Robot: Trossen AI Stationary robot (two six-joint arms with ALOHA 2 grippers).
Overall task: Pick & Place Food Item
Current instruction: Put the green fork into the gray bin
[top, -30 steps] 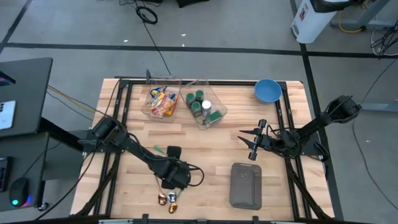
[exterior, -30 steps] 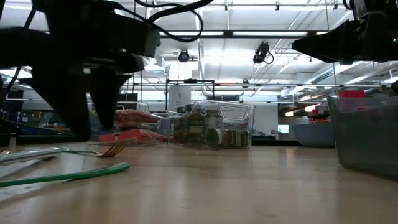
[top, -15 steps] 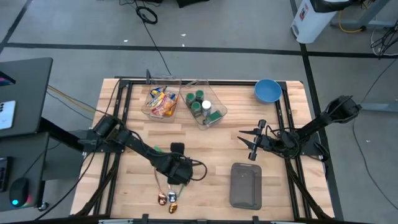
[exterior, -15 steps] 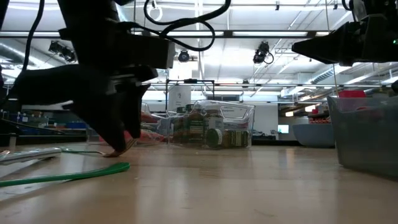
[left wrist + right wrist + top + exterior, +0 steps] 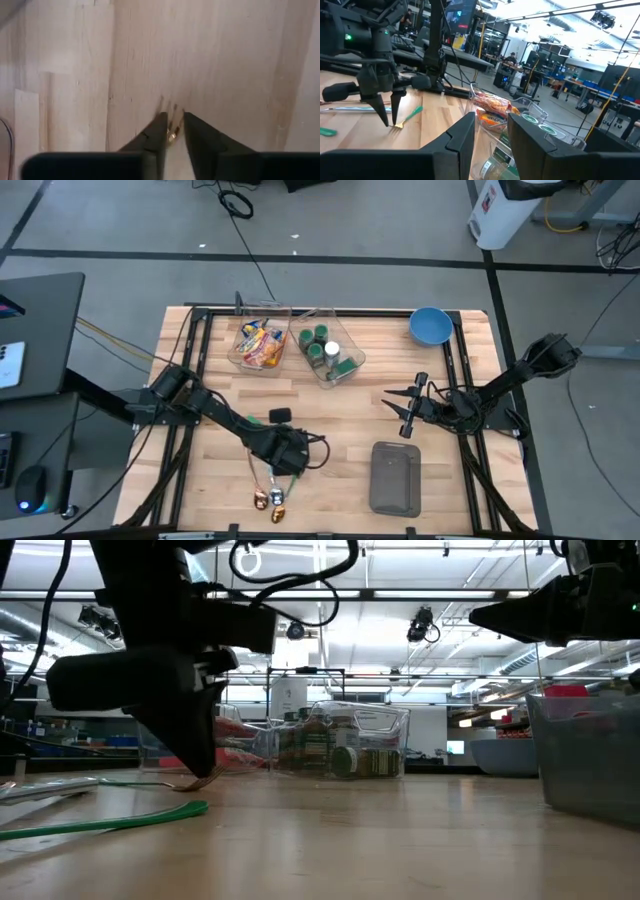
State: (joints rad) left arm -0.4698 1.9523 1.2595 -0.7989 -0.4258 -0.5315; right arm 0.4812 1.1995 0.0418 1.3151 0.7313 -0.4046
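Note:
A fork with gold tines (image 5: 170, 106) and a green handle (image 5: 414, 113) lies flat on the wooden table. My left gripper (image 5: 172, 127) stands over its tine end, pointing steeply down, shut on it; it also shows in the low view (image 5: 200, 772) and the right wrist view (image 5: 390, 120). In the high view its wrist (image 5: 287, 452) hides the fingertips. The food sits in two clear bins at the far side: snack packets (image 5: 260, 345) and green-lidded jars (image 5: 328, 352). My right gripper (image 5: 398, 408) hangs open above the table's right part, touching nothing. My left gripper pinches the fork's gold neck (image 5: 173, 134) just behind the tines, one fingertip (image 5: 159, 131) on either side. The fingers come from above, slanting steeply down. The fork lies on the table, its tines reaching out past the fingertips.
A grey lidded container (image 5: 395, 477) stands near the front right, and a blue bowl (image 5: 430, 325) at the far right corner. Three spoons (image 5: 268, 498) lie by the front edge. Another green utensil (image 5: 110, 822) lies close in front of the low camera.
My left gripper has come down onto the fork's tine end, shifting a little toward the table's right, and has rolled about its own axis. Its fingers, apart a second ago, have shut on the fork. The fork still lies on the table.

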